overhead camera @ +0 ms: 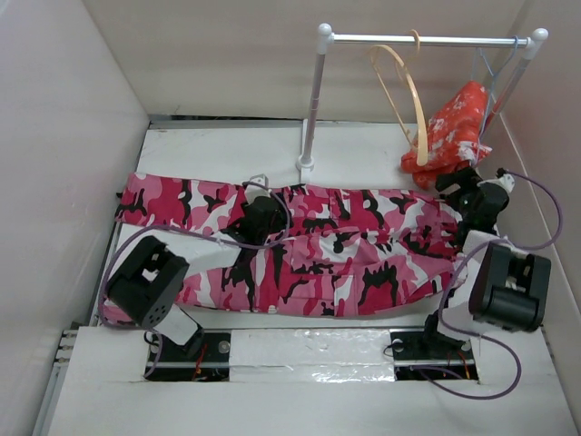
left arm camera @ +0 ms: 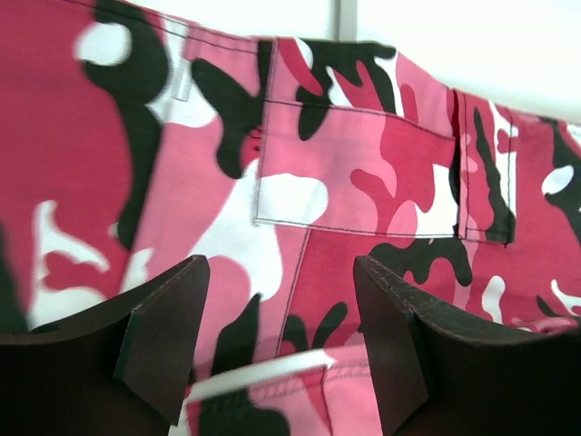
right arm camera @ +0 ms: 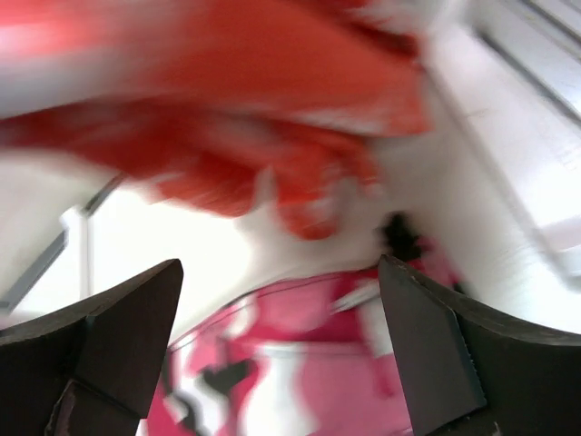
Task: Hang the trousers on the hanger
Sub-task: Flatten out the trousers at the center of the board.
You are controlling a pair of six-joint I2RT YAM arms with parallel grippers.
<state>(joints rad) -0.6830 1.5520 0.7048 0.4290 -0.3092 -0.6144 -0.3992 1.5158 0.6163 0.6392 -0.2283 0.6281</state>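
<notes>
Left gripper [left arm camera: 280,272] sits low over the trousers [overhead camera: 345,245], jaws apart, a fabric fold rising between them. It looks lined up for a pinch. Trousers lie flat across mid-frame, on nothing yet. Right gripper [overhead camera: 472,195], jaws also apart and empty, hovers at their right end. Upper right, the rail [overhead camera: 427,40] carries the cloth [overhead camera: 458,123], which crowds the hanger [overhead camera: 420,141] beside it.

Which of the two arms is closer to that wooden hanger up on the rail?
Right. The right end effector is beside the orange cloth, near the wooden hanger; the left end effector is over the middle of the trousers, much farther left.
</notes>
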